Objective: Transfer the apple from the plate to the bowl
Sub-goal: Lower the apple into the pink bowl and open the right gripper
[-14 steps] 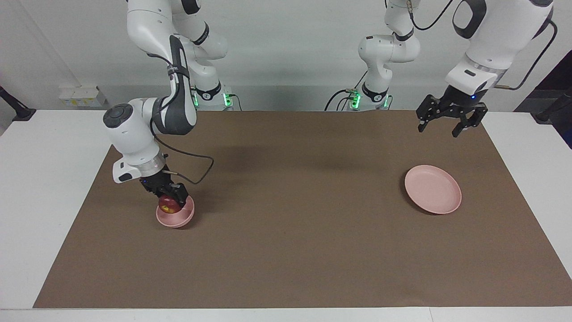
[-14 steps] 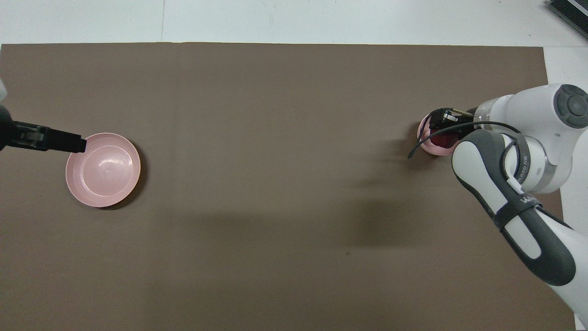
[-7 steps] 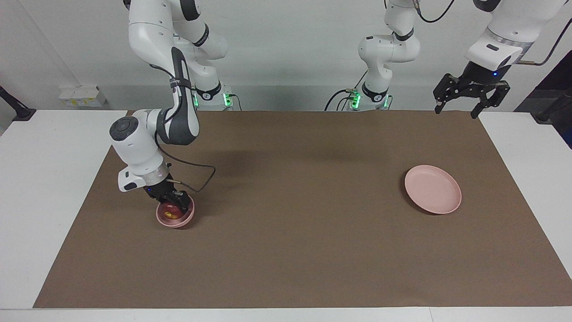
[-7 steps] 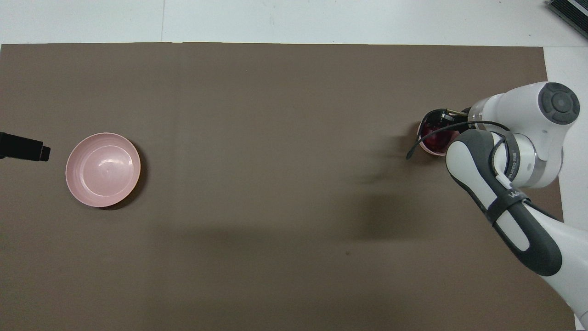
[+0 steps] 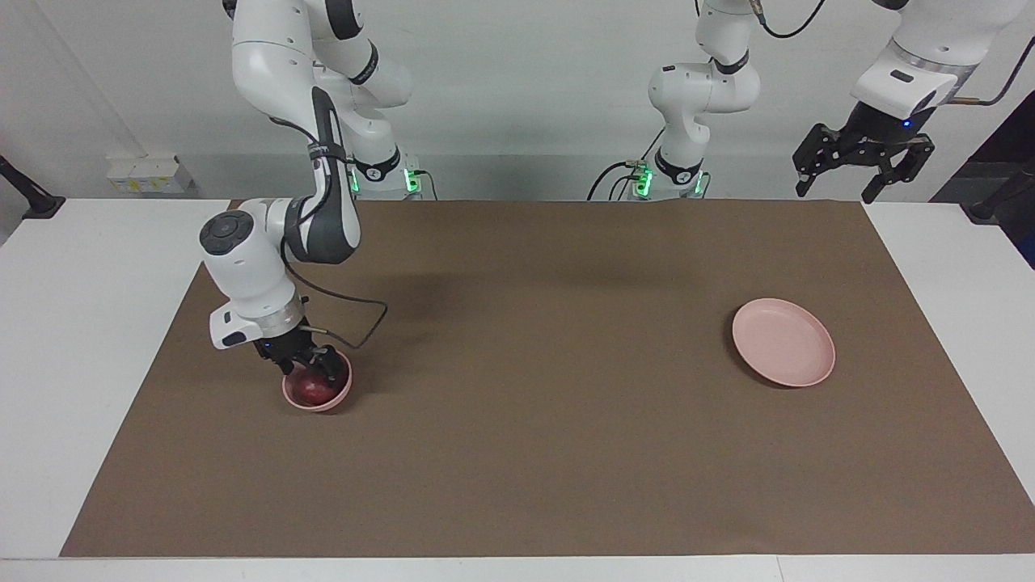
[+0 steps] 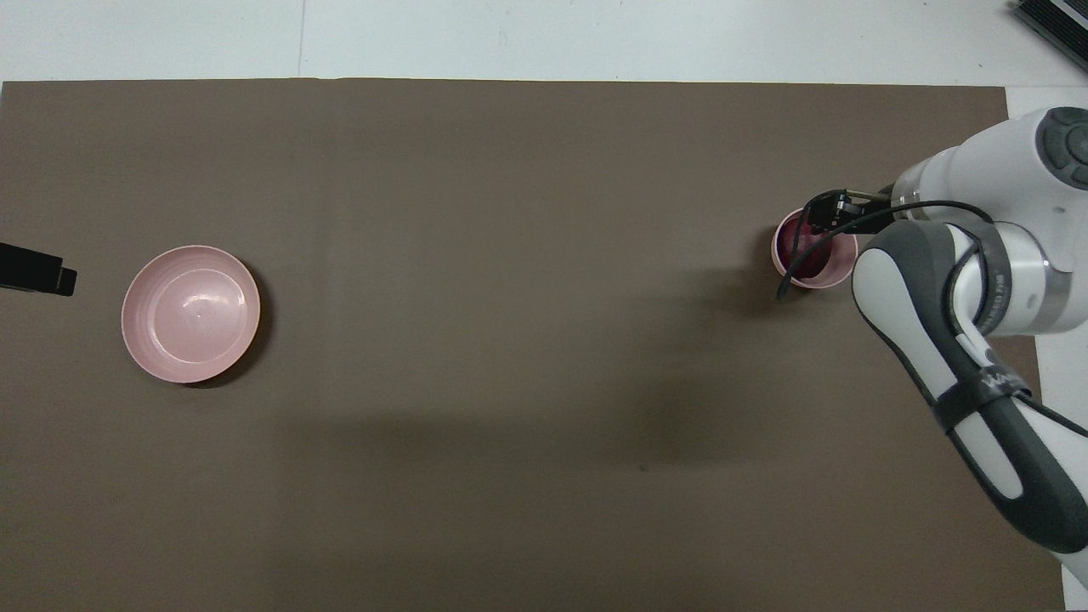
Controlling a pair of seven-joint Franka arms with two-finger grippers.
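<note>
The dark red apple (image 5: 310, 390) lies in the small pink bowl (image 5: 343, 390) at the right arm's end of the mat; both also show in the overhead view, the apple (image 6: 801, 247) inside the bowl (image 6: 841, 274). My right gripper (image 5: 311, 366) hangs just over the apple, fingers open; in the overhead view it (image 6: 837, 212) sits over the bowl's rim. The wide pink plate (image 5: 783, 341) is empty at the left arm's end, also seen from overhead (image 6: 190, 313). My left gripper (image 5: 839, 184) is open, empty and raised high over the mat's edge, apart from the plate.
A brown mat (image 5: 534, 420) covers the white table (image 5: 89, 339). The right arm's cable (image 5: 364, 311) loops just above the mat beside the bowl. The arm bases (image 5: 671, 174) stand along the mat's edge nearest the robots.
The right gripper lowered the apple into the bowl, let it go and rose slightly. The apple rolled, hiding its yellow patch. The left gripper lifted up and away from the plate.
</note>
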